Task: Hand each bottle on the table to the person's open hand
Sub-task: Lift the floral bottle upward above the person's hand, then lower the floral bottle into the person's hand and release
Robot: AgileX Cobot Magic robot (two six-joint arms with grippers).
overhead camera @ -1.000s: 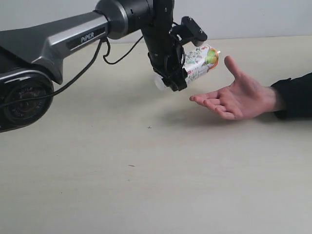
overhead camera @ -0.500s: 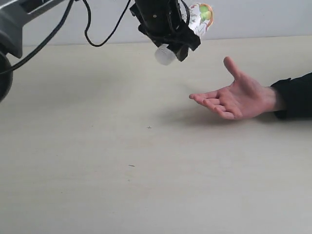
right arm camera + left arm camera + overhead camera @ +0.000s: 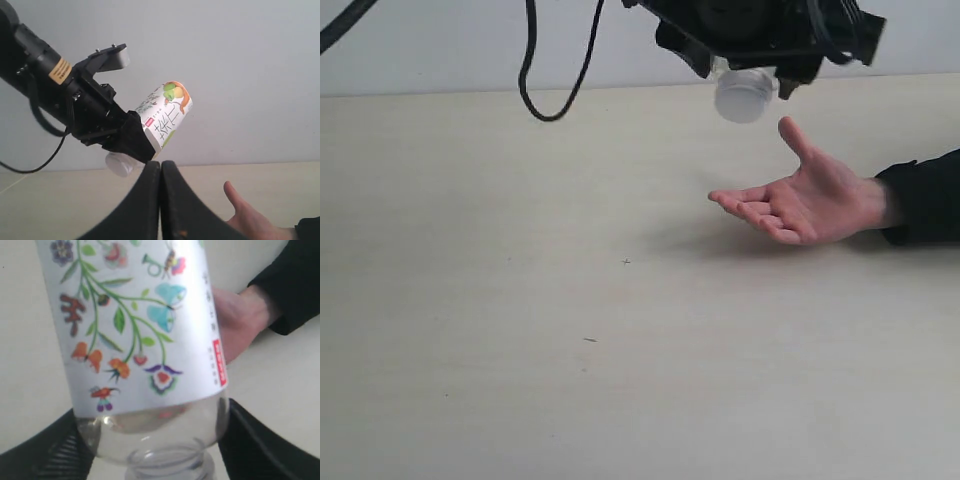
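Note:
One bottle [image 3: 135, 325], clear plastic with a white floral fruit label, hangs in the air with my left gripper [image 3: 150, 440] shut on its shoulder near the neck. In the exterior view its white cap [image 3: 745, 95] points down and towards the camera, just above and left of the person's open hand [image 3: 810, 195]. The left gripper [image 3: 760, 45] is cut off by the frame's top edge. The hand rests palm up on the table [image 3: 570, 350]. My right gripper [image 3: 161, 172] is shut on nothing and looks across at the bottle [image 3: 165, 115]; it is out of the exterior view.
A black cable [image 3: 555, 80] loops down from the left arm over the far side of the table. The person's dark sleeve [image 3: 925, 195] lies at the right edge. A plain pale wall [image 3: 470, 45] stands behind the table.
My left gripper has carried the bottle up and to the right, from left of the hand to above its fingers. The hand has stayed still, and the right gripper stays shut.

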